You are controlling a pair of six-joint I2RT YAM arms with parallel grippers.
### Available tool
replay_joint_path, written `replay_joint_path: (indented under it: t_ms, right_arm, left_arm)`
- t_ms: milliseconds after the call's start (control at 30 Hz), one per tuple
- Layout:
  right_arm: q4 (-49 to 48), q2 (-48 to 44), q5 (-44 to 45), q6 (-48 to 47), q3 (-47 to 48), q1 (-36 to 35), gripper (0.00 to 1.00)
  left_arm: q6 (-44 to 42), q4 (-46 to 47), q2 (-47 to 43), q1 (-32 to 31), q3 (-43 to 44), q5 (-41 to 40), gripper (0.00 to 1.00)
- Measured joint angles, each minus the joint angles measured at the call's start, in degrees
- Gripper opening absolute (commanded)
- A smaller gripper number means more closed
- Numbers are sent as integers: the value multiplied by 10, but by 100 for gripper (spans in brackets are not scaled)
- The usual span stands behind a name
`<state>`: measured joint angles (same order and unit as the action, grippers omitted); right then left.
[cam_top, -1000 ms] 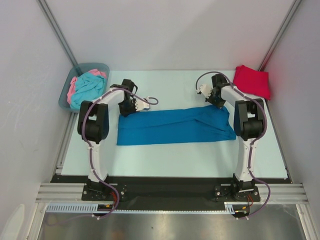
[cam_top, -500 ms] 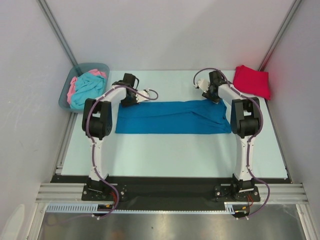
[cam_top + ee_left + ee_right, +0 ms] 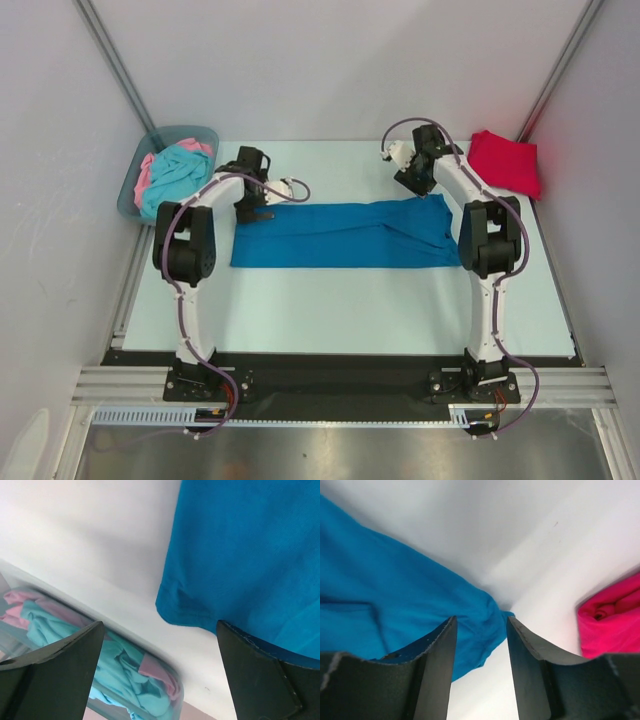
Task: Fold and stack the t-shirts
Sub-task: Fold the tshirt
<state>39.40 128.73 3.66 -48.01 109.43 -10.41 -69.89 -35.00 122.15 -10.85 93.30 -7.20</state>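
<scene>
The deep blue t-shirt [image 3: 345, 234] lies flat on the table as a long folded band between the two arms. My left gripper [image 3: 248, 207] hovers at its far left corner, jaws wide open and empty; the left wrist view shows that corner [image 3: 240, 555] lying free on the table. My right gripper [image 3: 416, 184] is over the far right corner [image 3: 395, 595], open with a clear gap between its fingers [image 3: 437, 665] and no cloth pinched. The red t-shirt [image 3: 505, 161] lies folded at the far right. Turquoise [image 3: 172, 172] and pink [image 3: 145, 176] t-shirts sit crumpled in the bin.
The grey-blue plastic bin [image 3: 135, 200] stands at the far left corner of the pale table [image 3: 340, 310], also close ahead in the left wrist view [image 3: 175, 690]. White walls and slanted metal posts [image 3: 115, 65] enclose the far side. The red t-shirt [image 3: 615, 615] lies just right of my right gripper.
Both grippers carried the blue t-shirt's far edge away from the arms, laid the cloth out flat, then opened and let go. They now sit just above its far corners.
</scene>
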Motion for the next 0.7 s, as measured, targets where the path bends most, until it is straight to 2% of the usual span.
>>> replay_joint_path:
  t_ms: [100, 200, 267, 400, 700]
  right_arm:
    - [28, -16, -27, 21, 13, -3, 45]
    - [63, -28, -60, 32, 17, -5, 36]
    - [91, -28, -85, 35, 19, -5, 34]
    - [135, -28, -127, 38, 7, -5, 35]
    - [148, -28, -175, 49, -11, -6, 41]
  left_arm:
    - [5, -1, -7, 0, 0, 0, 100]
    - [10, -2, -8, 0, 0, 1, 100]
    - [15, -2, -9, 0, -2, 2, 100]
    - [23, 0, -12, -3, -15, 3, 100]
    - [25, 2, -33, -14, -50, 1, 100]
